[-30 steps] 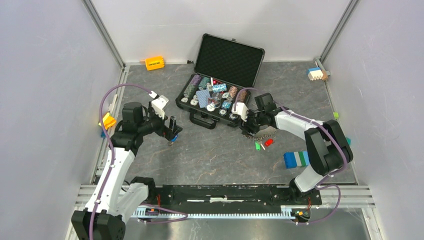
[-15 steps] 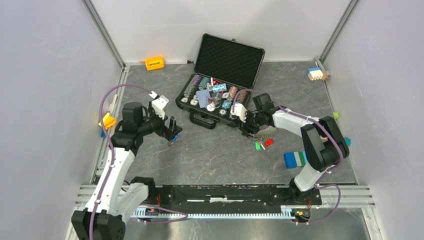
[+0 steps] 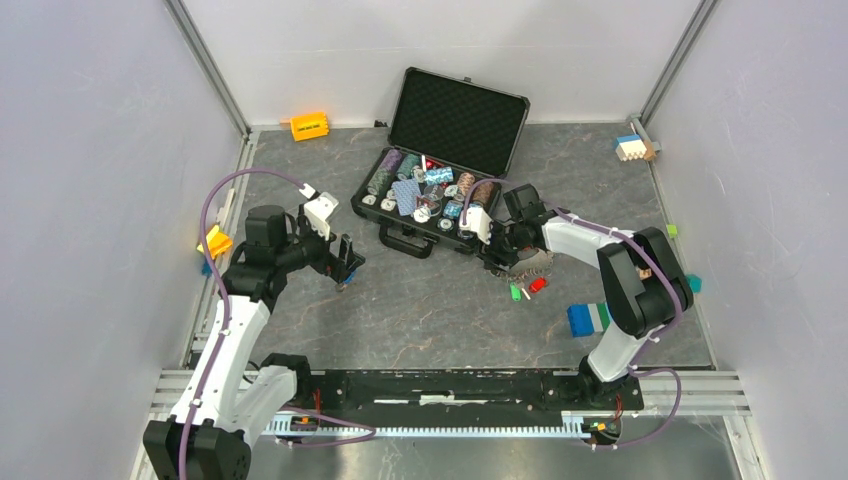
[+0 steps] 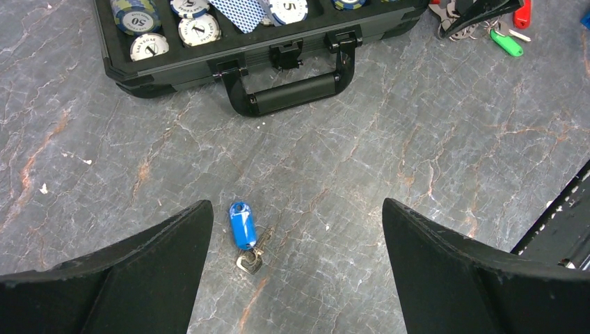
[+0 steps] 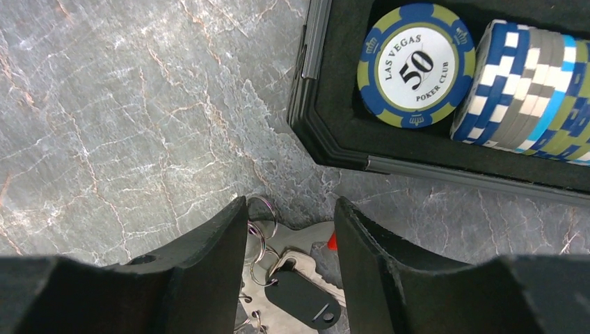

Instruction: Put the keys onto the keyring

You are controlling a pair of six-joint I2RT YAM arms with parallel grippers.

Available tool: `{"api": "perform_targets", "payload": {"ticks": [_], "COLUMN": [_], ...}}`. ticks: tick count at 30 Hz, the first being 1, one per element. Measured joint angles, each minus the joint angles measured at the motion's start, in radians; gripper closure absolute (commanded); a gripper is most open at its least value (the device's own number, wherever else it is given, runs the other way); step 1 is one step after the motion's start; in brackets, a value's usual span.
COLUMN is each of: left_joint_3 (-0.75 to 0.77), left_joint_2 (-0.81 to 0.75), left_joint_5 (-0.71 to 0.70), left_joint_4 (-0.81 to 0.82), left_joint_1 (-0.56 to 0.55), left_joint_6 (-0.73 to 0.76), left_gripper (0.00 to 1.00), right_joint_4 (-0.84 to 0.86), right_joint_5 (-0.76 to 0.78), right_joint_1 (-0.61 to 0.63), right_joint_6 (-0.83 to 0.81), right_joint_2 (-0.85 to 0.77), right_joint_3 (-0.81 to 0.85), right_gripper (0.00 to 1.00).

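- A green key (image 3: 516, 292) and the keyring (image 3: 537, 285), plain by its red fob, lay close together on the table (image 3: 430, 325), right of its middle;
- the left gripper (image 4: 296, 209) hung left of the middle, jaws spread wide over a blue key (image 4: 243, 226), touching nothing;
- the right gripper (image 5: 290, 204) straddled a bunch of rings and keys (image 5: 278, 240); its fingers stood apart, though whether they pinched it I could not tell;
- just beyond sat the open case (image 5: 313, 132) with its poker chips (image 5: 416, 66).

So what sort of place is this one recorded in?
Probably a lab robot test cell: plain grey panel walls on aluminium framing, a marbled grey tabletop, and staged props like the open black poker-chip case.
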Motion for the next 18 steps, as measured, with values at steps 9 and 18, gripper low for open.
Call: {"api": "perform_targets", "payload": {"ticks": [9, 18], "left_joint_3": [0.0, -0.002], "left_joint_2": [0.0, 0.0], "left_joint_5": [0.0, 0.003], "left_joint_4": [0.0, -0.003], "left_joint_1": [0.0, 0.0], "left_joint_6": [0.0, 0.002], "left_gripper": [0.03, 0.03], "right_joint_4": [-0.021, -0.047], "right_joint_5": [0.009, 0.003], "right_joint_1": [0.0, 0.003], "right_joint_6": [-0.023, -0.036], "right_joint_2": [0.006, 0.019], "right_joint_3": [0.003, 0.017], "right_gripper": [0.56, 0.67]}}
